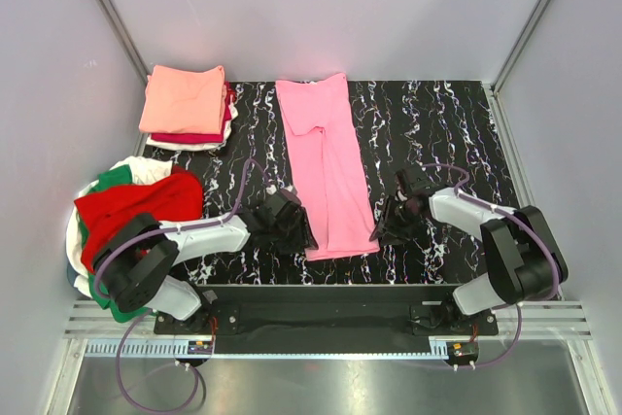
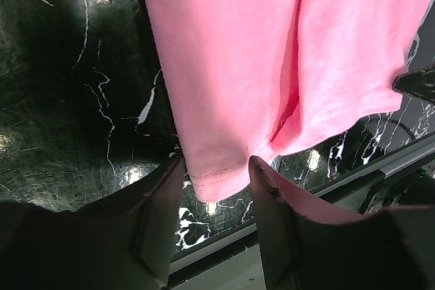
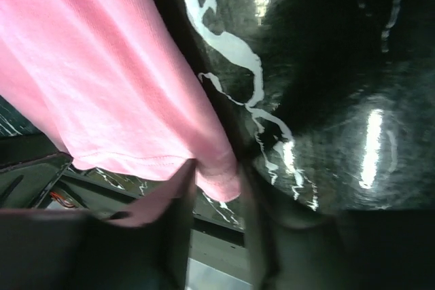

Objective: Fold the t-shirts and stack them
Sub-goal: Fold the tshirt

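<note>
A bubblegum pink t-shirt, folded lengthwise into a long strip, lies flat down the middle of the black marbled table. My left gripper is at its near left corner. In the left wrist view the gripper is open, with the pink hem corner between the fingertips. My right gripper is at the near right corner. In the right wrist view it is open more narrowly, with the hem corner in the gap. A folded stack with a salmon-orange tee on top sits at the far left.
A loose heap of red, green and white tees lies at the left edge beside the left arm. Red and white folded tees show under the salmon one. The table's near metal edge runs just below both grippers. Grey walls enclose the table.
</note>
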`<control>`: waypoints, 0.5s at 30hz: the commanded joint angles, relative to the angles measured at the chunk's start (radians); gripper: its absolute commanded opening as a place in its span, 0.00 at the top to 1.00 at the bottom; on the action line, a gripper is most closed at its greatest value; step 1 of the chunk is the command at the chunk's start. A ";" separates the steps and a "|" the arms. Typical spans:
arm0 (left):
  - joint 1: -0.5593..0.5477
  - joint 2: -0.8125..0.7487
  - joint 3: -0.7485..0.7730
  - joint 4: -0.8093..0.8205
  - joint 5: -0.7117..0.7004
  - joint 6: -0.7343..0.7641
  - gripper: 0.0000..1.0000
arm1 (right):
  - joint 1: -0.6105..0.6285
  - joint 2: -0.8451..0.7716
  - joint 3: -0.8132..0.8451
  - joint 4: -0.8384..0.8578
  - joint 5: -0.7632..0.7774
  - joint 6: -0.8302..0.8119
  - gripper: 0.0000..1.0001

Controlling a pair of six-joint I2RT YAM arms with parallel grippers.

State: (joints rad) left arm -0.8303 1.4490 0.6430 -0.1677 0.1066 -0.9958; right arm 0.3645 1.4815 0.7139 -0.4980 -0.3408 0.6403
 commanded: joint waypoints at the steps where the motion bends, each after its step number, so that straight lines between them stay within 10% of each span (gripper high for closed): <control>1: -0.004 0.008 -0.028 0.017 -0.035 0.003 0.55 | 0.039 0.025 0.015 0.042 -0.036 0.010 0.65; 5: -0.006 0.001 -0.032 0.040 -0.021 0.009 0.86 | 0.050 0.025 0.009 0.053 -0.027 0.015 1.00; 7: -0.009 -0.022 -0.031 0.022 -0.033 0.008 1.00 | 0.050 0.013 0.009 0.038 -0.024 0.013 1.00; 15: -0.088 -0.252 -0.031 -0.180 -0.100 -0.081 1.00 | 0.137 -0.200 -0.002 -0.126 0.031 0.093 1.00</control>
State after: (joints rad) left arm -0.8703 1.3148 0.6106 -0.2619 0.0605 -1.0237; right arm 0.4496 1.3853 0.7124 -0.5404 -0.3389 0.6827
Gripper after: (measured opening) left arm 0.022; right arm 0.018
